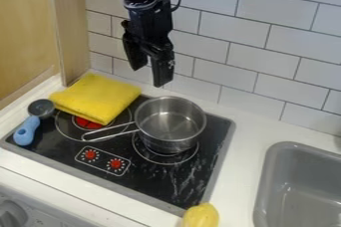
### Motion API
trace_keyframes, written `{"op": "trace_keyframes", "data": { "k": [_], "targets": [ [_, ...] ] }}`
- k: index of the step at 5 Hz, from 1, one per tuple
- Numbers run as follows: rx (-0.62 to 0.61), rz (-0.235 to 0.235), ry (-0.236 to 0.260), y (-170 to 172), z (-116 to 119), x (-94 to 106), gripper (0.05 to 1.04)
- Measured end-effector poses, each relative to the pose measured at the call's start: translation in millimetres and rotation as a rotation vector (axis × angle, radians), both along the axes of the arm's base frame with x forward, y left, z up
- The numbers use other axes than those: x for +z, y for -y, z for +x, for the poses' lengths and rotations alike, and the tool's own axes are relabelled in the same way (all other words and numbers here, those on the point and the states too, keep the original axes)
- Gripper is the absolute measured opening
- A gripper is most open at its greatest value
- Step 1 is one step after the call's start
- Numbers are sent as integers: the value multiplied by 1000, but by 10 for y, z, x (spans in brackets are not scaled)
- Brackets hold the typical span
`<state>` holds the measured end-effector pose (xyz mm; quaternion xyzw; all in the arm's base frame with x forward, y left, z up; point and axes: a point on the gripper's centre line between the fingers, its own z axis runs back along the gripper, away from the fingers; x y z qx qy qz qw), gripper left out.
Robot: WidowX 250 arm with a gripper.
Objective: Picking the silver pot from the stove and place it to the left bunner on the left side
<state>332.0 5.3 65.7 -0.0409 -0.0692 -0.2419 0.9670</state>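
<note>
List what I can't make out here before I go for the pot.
All in the camera view:
- Left burner: back part, under the yellow cloth.
- Right burner: back part, behind the silver pot.
- Yellow object: near end, cut by the bottom edge.
- Sink: cut by the right and bottom edges.

You have a bright scene, with fairly even light across the white wall tiles (266, 29) and pale countertop (241, 129). You get shiny highlights on the silver pot (172, 121), with darker bands along its metal. On the glossy black stove (150, 181), you see whitish streaks, though you can't tell glare from smudges. Your gray sink (271, 171) carries a soft sheen and gentle shading inside; the lamp or window's position is unclear.
</note>
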Motion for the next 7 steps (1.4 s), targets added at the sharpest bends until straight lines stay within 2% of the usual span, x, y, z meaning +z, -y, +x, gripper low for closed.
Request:
{"op": "trace_keyframes", "data": {
  "k": [1, 2, 3, 4, 5, 7],
  "targets": [
    [6, -11, -67, 20, -137, -178, 999],
    [28, -57, -90, 45, -153, -239, 999],
    [38, -64, -146, 47, -206, -368, 999],
    [54, -77, -177, 57, -180, -435, 999],
    [66, -88, -211, 75, -176, -541, 930],
    [70, -67, -206, 42, -163, -547, 323]
  ]
}}
